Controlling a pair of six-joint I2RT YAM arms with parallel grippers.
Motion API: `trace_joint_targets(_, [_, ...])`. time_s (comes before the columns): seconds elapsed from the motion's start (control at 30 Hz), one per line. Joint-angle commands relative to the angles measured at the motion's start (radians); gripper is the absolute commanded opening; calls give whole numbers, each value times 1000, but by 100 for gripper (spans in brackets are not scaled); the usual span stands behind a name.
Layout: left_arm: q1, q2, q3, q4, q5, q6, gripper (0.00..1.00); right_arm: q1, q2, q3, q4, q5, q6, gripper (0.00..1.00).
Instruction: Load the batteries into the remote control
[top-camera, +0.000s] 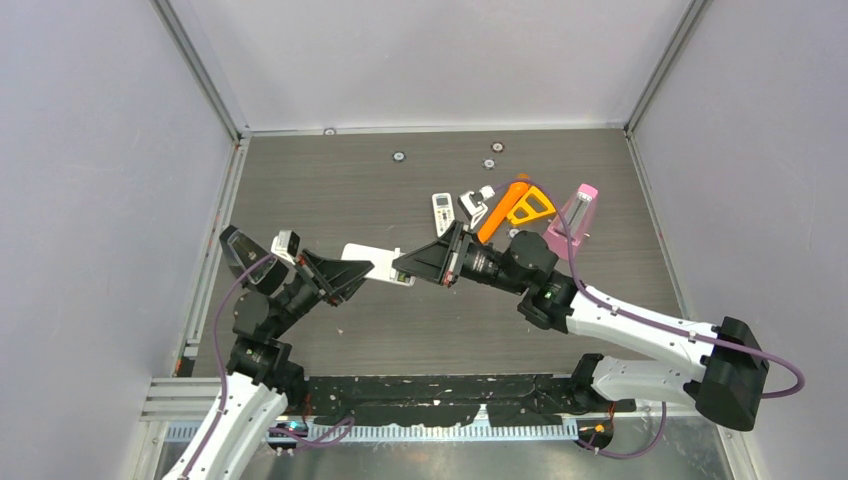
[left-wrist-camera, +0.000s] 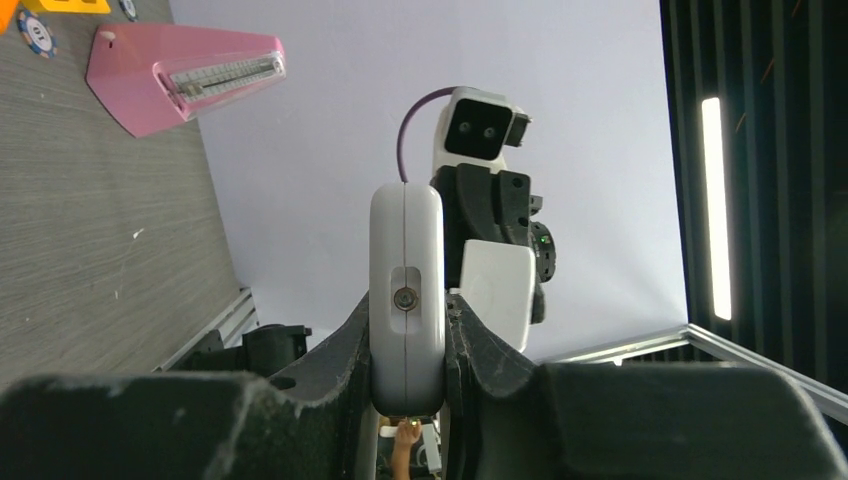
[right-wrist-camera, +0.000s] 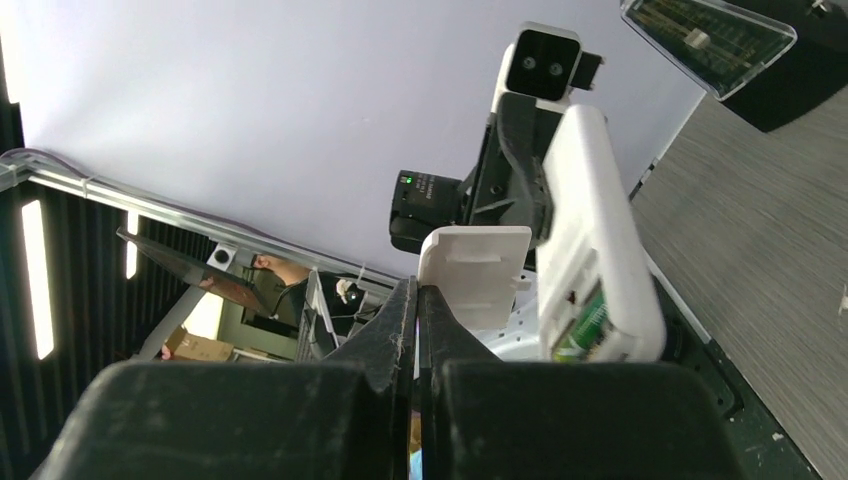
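My left gripper (top-camera: 352, 272) is shut on a white remote control (top-camera: 372, 263) and holds it above the table; in the left wrist view (left-wrist-camera: 407, 330) the remote (left-wrist-camera: 407, 270) stands edge-on between the jaws. My right gripper (top-camera: 398, 268) meets the remote's far end. In the right wrist view (right-wrist-camera: 417, 300) it is shut on a thin white battery cover (right-wrist-camera: 477, 270), just beside the remote (right-wrist-camera: 595, 230). The remote's open compartment shows a green battery (right-wrist-camera: 583, 325). The cover also shows in the left wrist view (left-wrist-camera: 497, 290). The other batteries are out of view.
At the back right of the table lie a pink metronome (top-camera: 577, 213), an orange tool (top-camera: 515, 205) and one small remote (top-camera: 443, 212) (top-camera: 472, 205). Small round chips (top-camera: 398, 156) (top-camera: 497, 147) lie near the back wall. The metronome shows in the left wrist view (left-wrist-camera: 180, 75).
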Motion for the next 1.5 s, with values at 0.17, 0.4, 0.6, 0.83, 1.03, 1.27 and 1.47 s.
trace_joint_targets(0.17, [-2,-9,30,87,6,-47,0,5,-25,-45,43,39,48,5])
trace_joint_targets(0.4, [-2,-15,24,87,0,-51,0,0,-54,-75,24,71,61,5])
trace_joint_targets(0.6, [-3,-16,15,100,-3,-62,0,-7,-90,-95,-9,96,56,5])
trace_joint_targets(0.83, [-3,-17,24,106,6,-63,0,-10,-44,-108,66,78,80,5])
trace_joint_targets(1.03, [-2,-19,12,94,3,-58,0,-11,-9,-83,163,54,85,5])
trace_joint_targets(1.27, [-1,-25,8,80,-3,-52,0,-10,-12,-85,190,59,89,5])
trace_joint_targets(1.47, [-1,-23,3,80,-7,-52,0,-10,-24,-82,173,67,79,5])
